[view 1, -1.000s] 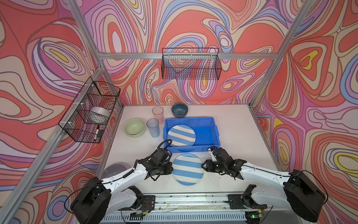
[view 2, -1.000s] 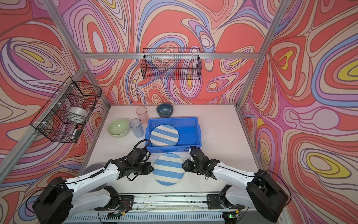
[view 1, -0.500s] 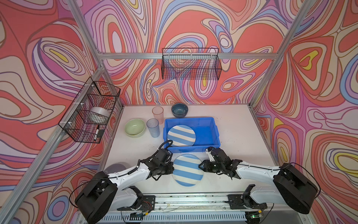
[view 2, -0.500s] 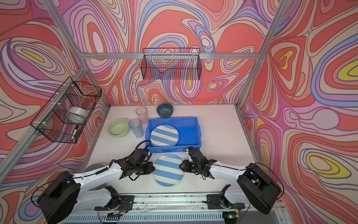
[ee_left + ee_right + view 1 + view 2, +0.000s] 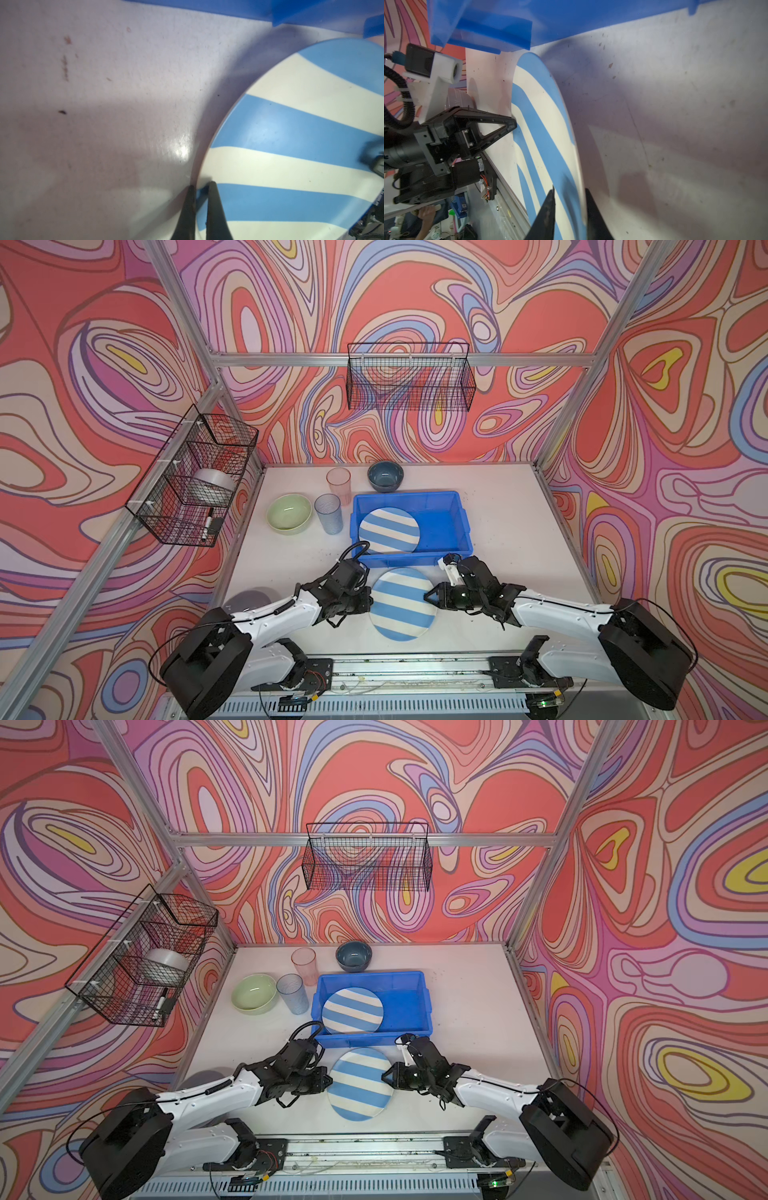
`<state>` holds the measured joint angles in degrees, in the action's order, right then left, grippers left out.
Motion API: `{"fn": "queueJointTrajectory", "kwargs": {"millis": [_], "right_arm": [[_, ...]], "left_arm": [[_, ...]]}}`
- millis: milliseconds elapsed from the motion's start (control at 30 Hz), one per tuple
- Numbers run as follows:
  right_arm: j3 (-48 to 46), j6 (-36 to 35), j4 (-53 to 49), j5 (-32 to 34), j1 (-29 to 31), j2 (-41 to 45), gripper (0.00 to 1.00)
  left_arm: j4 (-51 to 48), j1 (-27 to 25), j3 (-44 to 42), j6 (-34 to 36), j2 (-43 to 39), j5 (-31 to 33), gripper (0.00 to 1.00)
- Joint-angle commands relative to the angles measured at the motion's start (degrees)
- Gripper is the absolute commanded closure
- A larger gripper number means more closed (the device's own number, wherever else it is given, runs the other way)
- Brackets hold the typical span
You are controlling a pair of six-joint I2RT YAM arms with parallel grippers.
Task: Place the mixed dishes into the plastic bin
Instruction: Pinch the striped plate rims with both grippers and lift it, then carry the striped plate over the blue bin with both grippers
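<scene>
Right gripper point(image 5: 429, 597) has closed in astride the 3 o'clock rim of the blue-and-white striped plate point(image 5: 401, 608); whether it clamps yet I cannot tell. Left gripper point(image 5: 200, 185) pinches the 9 o'clock rim. The plate lies on the surface point(image 5: 519, 531) at 6 o'clock from the blue plastic bin point(image 5: 415, 561); a lift by the right arm alone looks next.

Striped plate point(image 5: 291, 128): smooth, satin finish. Bin point(image 5: 411, 561): glossy blue plastic. Tabletop point(image 5: 104, 93): white, scuffed, faintly glossy. Basket point(image 5: 409, 379): black wire mesh.

blue-and-white striped plate point(image 5: 402, 603), blue bin point(image 5: 415, 560) (swirly walls point(image 5: 415, 302))
</scene>
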<state>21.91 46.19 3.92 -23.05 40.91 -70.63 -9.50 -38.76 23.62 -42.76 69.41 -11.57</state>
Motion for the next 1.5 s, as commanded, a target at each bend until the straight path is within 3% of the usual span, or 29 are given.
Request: {"fn": "queueJointTrajectory", "kwargs": {"millis": [0,333,567,767,967,1133,1467], "right_arm": [[0.72,0.02,2.25,-2.26,0.23,0.89,0.81],[3.02,0.47,-2.58,-2.44,0.23,3.31,1.00],[7.98,-0.98,-11.27,-3.07,0.22,6.92,1.00],[15.73,-5.51,-18.64,-4.32,0.23,7.58,1.00],[24.98,-11.42,-25.01,-1.21,-1.30,4.68,1.00],[31.33,-12.84,-24.39,-0.81,-5.92,-0.29,1.00],[41.89,-13.93,-16.33,-1.74,-13.34,-12.88,1.00]], "left_arm": [[-3.16,-0.35,-2.27,-1.22,1.04,1.12,0.96],[-4.32,-0.35,-1.19,-2.73,-1.63,0.08,0.93],[-14.68,-0.35,3.85,-3.93,-10.90,2.64,0.84],[-25.77,-0.18,12.65,-3.63,-17.48,10.23,0.72],[-29.35,2.04,20.09,0.09,-14.70,11.42,0.68],[-26.93,9.83,23.23,2.67,-10.52,6.50,0.69],[-22.42,18.10,27.89,8.16,-1.45,4.51,0.82]]}}
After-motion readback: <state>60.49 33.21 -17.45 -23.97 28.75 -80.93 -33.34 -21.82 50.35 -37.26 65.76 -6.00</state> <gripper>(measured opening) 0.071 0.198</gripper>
